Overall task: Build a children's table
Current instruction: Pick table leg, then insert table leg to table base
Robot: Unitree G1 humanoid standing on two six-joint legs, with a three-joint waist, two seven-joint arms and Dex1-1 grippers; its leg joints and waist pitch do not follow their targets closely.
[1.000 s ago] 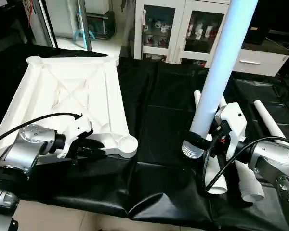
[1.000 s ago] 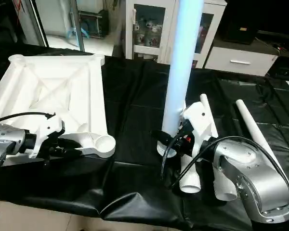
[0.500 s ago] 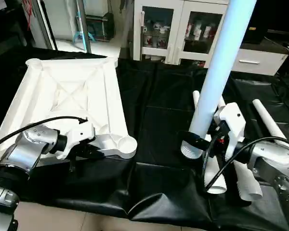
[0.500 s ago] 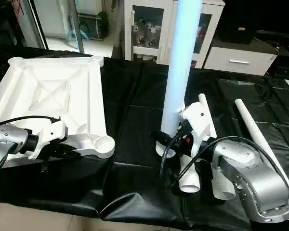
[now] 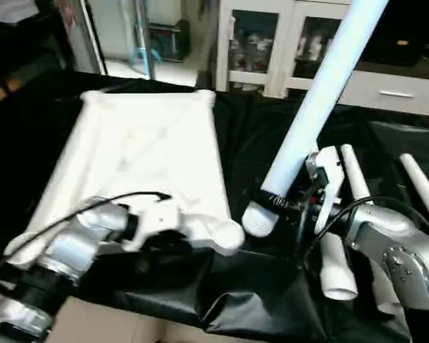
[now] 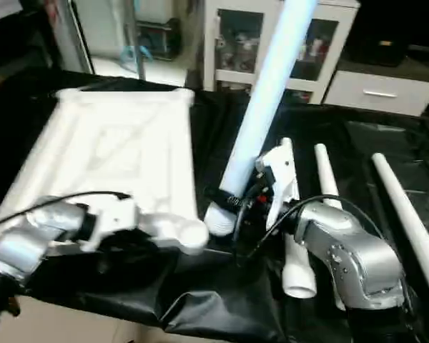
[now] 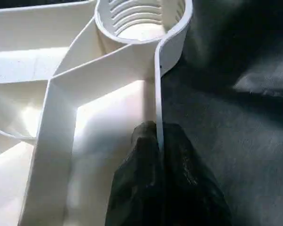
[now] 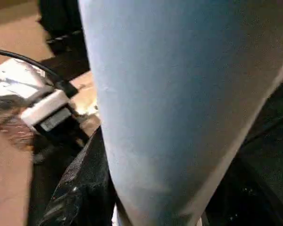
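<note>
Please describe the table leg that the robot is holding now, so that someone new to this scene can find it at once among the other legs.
On the black-covered table, look to the right of the white tabletop, where the right gripper works. The held leg is the long white tube rising at a slant from that gripper, its ribbed end just above the cloth. The other legs lie flat on the cloth; this one alone stands up.

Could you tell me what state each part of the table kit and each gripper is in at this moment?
tabletop: lying underside up on the black cloth, near corner socket empty.
left gripper: shut on the tabletop's thin rim wall beside that socket.
held leg: lifted, tilted, threaded end down, not yet in a socket.
right gripper: shut on the held leg near its lower end.
spare legs: lying flat on the cloth, unattached.
</note>
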